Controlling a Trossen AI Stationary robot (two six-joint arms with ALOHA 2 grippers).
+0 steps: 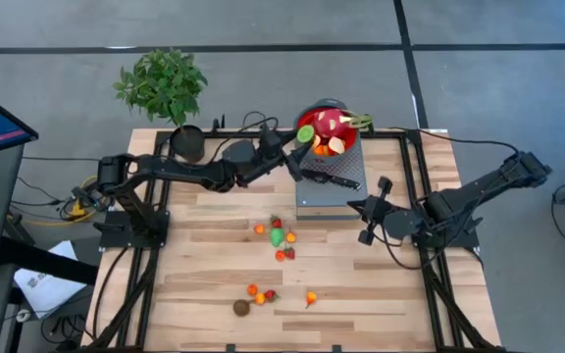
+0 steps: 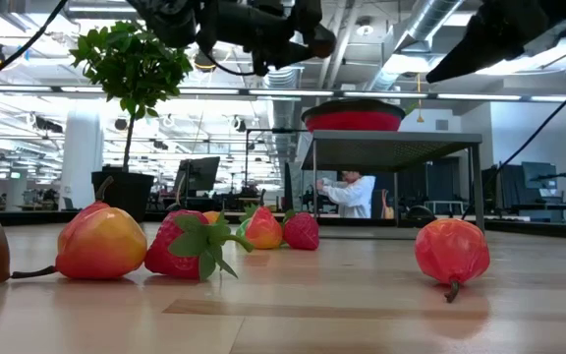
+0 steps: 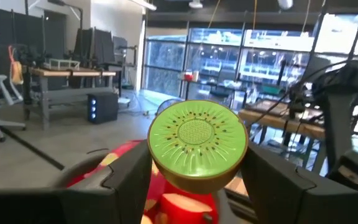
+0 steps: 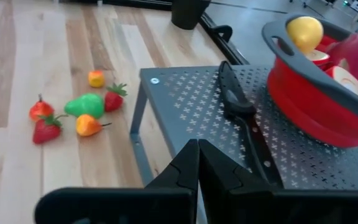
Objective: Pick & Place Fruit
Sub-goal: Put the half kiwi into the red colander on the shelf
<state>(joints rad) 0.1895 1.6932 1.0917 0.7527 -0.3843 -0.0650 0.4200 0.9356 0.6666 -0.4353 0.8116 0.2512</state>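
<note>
Left gripper (image 3: pixel 197 180) clamps a kiwi half (image 3: pixel 197 144) above the red bowl's (image 1: pixel 314 120) nine-o'clock rim. Right gripper (image 4: pixel 197 163), fingers pressed together and empty, waits at the grey rack's (image 1: pixel 330 191) four o'clock. Small fruits (image 1: pixel 279 238) lie at the rack's seven o'clock.

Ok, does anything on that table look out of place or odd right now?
Mostly the knife: it lies loose on the grey perforated stand beside the red bowl, among toy fruit. Small fruits sit scattered over the table, not yet collected. The left gripper holds a kiwi half above the bowl; nothing looks damaged.
</note>
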